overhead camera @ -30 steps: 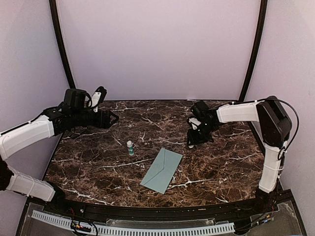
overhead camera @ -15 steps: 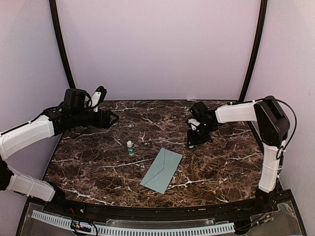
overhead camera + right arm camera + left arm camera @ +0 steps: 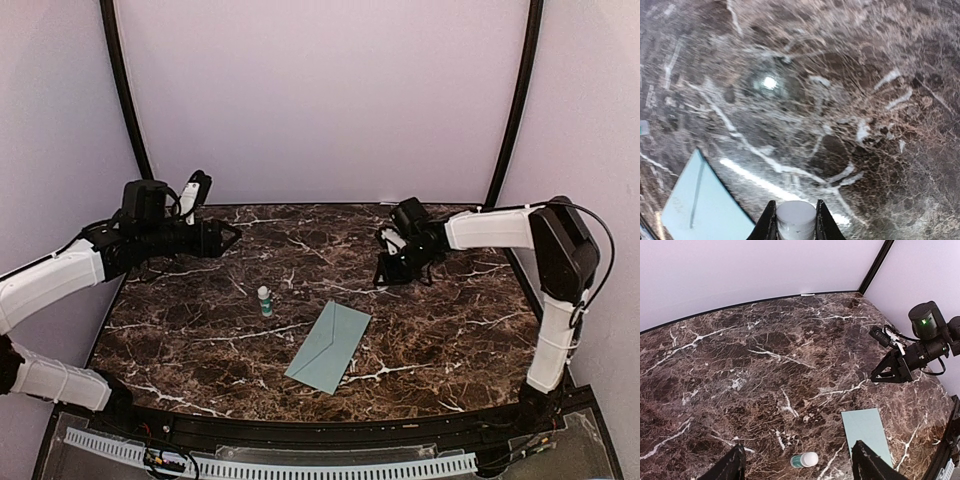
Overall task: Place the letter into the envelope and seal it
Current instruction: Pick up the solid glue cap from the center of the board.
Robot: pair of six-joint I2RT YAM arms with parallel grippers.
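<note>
The envelope lies flat and askew on the marble table. A small white-capped bottle stands near it, to the far left. Beyond the envelope on the right, the right gripper hangs above the table, jaws pinched on a small white cylinder. Well away to the envelope's far left, the left gripper hovers with its jaws spread, holding nothing.

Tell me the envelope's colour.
The envelope is plain pale teal, clearest in the top external view.
</note>
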